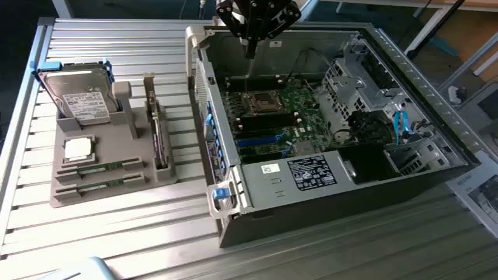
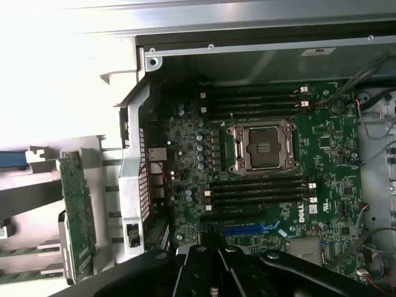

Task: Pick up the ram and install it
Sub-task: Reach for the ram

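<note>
Soft daylight, shadowed case [image 1: 327, 204] interior (wrist-view glare).

Exterior view, on table [image 1: 116, 239]: holder [image 1: 125, 154] at 9 o'clock, open case [image 1: 412, 76] at 3 o'clock, just beside each other. In holder: hard drive [image 1: 78, 99] upright at 11 o'clock, processor chip [image 1: 79, 149] flat at 9 o'clock, ram sticks [image 1: 100, 170] flat in slots at 7 o'clock, expansion card [image 1: 158, 137] on edge along 3 o'clock side. In case: motherboard [image 1: 300, 119] on floor, socket [image 1: 263, 103] mid-board, memory slots [image 1: 269, 122] at 12 and 6 o'clock of socket, drive cage [image 1: 346, 79] at 2 o'clock. Gripper [image 1: 251, 51] high above board, well short of case's far wall.
</note>
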`<action>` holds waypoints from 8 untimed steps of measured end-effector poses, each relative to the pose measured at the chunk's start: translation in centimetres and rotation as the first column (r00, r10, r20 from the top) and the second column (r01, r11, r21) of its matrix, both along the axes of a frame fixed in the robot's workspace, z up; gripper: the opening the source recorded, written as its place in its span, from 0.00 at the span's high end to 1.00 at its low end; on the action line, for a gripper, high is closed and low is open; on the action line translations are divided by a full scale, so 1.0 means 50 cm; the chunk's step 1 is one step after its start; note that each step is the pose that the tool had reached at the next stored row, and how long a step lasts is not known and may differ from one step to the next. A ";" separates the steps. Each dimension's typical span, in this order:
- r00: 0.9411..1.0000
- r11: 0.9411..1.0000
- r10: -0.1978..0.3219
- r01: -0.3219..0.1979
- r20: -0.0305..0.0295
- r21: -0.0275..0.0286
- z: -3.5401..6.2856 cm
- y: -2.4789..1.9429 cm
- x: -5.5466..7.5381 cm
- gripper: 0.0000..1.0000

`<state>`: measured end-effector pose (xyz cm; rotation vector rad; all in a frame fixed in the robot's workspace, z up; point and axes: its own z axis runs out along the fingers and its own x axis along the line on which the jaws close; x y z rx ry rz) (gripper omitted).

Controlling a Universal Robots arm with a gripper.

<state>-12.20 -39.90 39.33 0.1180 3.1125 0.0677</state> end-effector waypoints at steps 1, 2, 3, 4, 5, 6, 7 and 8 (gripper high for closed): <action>1.000 1.000 0.000 0.000 0.000 0.000 0.000 0.0000 0.000 0.90; 1.000 1.000 0.000 0.000 0.000 0.000 0.000 0.0000 0.000 0.90; 1.000 1.000 0.000 0.000 0.000 0.000 0.000 0.0000 0.000 0.90; 1.000 1.000 0.000 0.000 0.000 0.000 0.000 0.0000 0.000 0.90; 1.000 1.000 0.000 0.000 0.000 0.000 0.000 0.0000 0.000 0.90; 1.000 1.000 0.000 0.000 0.000 0.000 0.000 0.0000 0.000 0.90; 1.000 1.000 0.000 0.000 0.000 0.000 0.000 0.0000 0.000 0.90; 1.000 1.000 0.000 0.000 0.000 0.000 0.000 0.0000 0.000 0.90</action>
